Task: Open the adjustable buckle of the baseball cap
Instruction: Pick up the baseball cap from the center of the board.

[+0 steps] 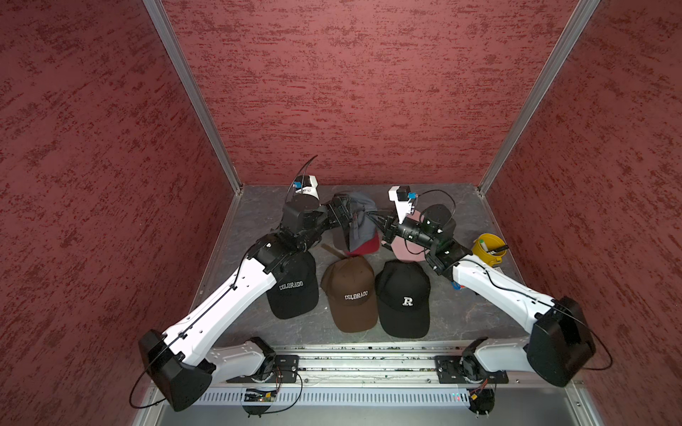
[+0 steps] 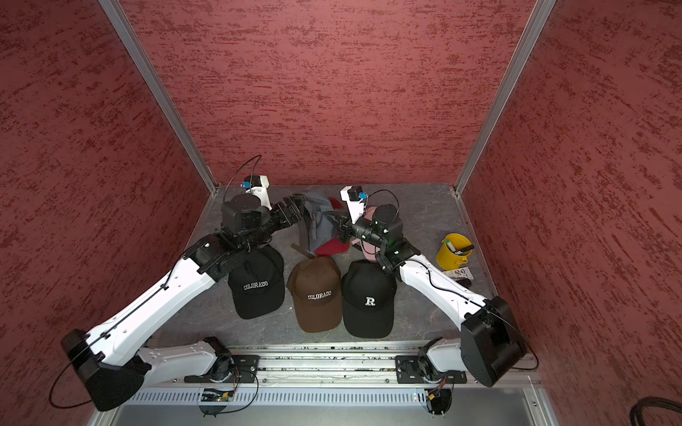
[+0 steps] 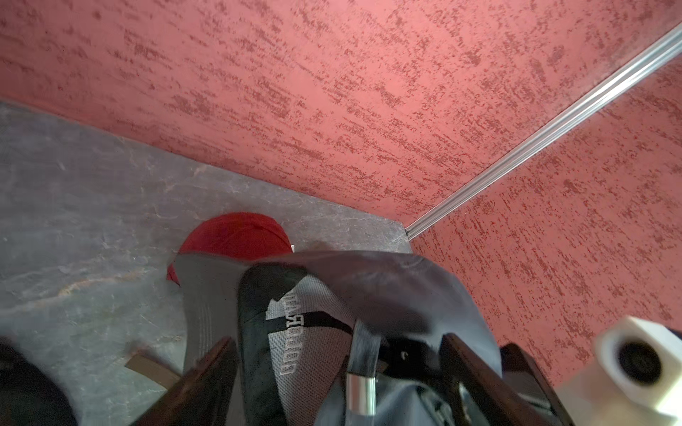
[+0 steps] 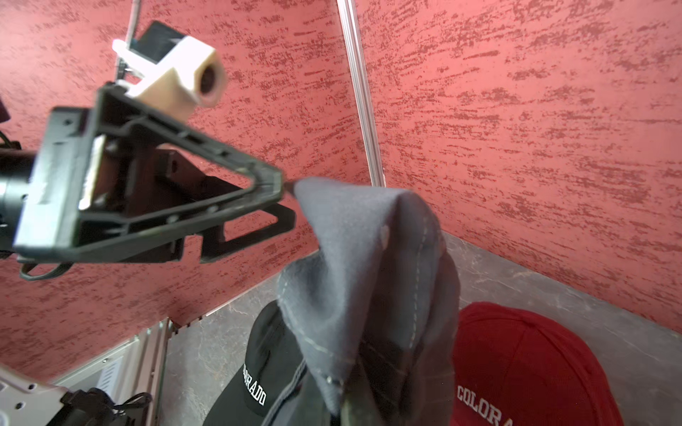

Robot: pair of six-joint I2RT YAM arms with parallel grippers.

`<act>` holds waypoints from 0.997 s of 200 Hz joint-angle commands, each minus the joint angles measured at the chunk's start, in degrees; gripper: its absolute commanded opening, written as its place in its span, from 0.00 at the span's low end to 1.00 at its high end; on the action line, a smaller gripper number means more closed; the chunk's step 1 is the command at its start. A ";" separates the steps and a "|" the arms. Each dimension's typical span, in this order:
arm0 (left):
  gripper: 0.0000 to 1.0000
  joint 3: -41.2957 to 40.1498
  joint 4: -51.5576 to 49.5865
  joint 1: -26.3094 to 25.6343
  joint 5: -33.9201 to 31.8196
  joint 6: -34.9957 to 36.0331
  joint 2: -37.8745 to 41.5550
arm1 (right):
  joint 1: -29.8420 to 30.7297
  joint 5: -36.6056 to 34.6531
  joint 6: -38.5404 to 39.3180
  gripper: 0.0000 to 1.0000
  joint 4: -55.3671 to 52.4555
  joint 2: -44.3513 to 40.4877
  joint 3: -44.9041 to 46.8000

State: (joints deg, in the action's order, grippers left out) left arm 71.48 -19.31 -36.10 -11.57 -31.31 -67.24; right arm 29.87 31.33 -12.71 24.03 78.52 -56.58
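Cap point(image 1: 363, 228) hangs limp and light — right gripper point(image 1: 377, 218) pinches its cloth, left gripper point(image 1: 342, 217) gapes; grab strap point(image 3: 363, 350) beside buckle point(image 3: 361, 392).

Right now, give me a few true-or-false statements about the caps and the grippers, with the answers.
1. The right gripper is shut on the gray cap. True.
2. The left gripper is clamped shut. False: its jaws stand apart around the strap.
3. The brown cap reads R. False: it reads COLORADO.
4. A yellow bucket stands near the right arm. True.
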 commanded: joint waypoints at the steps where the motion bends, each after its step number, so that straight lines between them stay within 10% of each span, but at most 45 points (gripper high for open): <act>1: 0.87 0.28 -0.72 0.15 0.92 17.78 3.12 | -1.72 6.96 -2.99 0.00 0.23 1.14 -2.35; 89: 0.87 -4.52 3.09 -6.43 -6.48 66.51 -0.08 | -4.86 15.97 -3.00 0.00 -7.44 1.94 -5.70; 199: 0.92 -12.68 25.39 -4.72 -5.99 94.23 -1.65 | -4.91 20.67 0.33 0.00 -16.37 0.84 -7.23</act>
State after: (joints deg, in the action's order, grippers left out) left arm 59.53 1.21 -42.00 -19.38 57.58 -69.95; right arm 25.28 49.91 -14.26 9.74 80.97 -61.56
